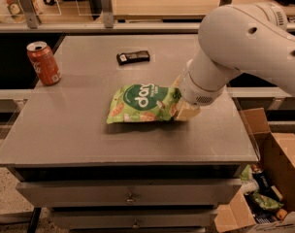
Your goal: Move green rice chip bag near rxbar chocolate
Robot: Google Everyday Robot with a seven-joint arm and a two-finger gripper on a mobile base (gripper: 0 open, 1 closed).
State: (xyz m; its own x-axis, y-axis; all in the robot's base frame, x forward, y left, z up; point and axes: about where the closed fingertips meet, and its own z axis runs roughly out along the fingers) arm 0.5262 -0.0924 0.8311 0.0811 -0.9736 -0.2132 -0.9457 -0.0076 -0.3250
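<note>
The green rice chip bag (140, 103) sits mid-table, its shadow showing just below it. My gripper (180, 100) is at the bag's right end, its tan fingers (187, 112) closed on that edge, with the white arm reaching in from the upper right. The rxbar chocolate (133, 57), a small flat black bar, lies on the table beyond the bag, toward the far edge and apart from it.
An orange-red soda can (43, 62) stands at the far left of the grey table (74, 135). An open cardboard box (276, 178) with clutter sits on the floor to the right. A shelf with posts runs behind the table.
</note>
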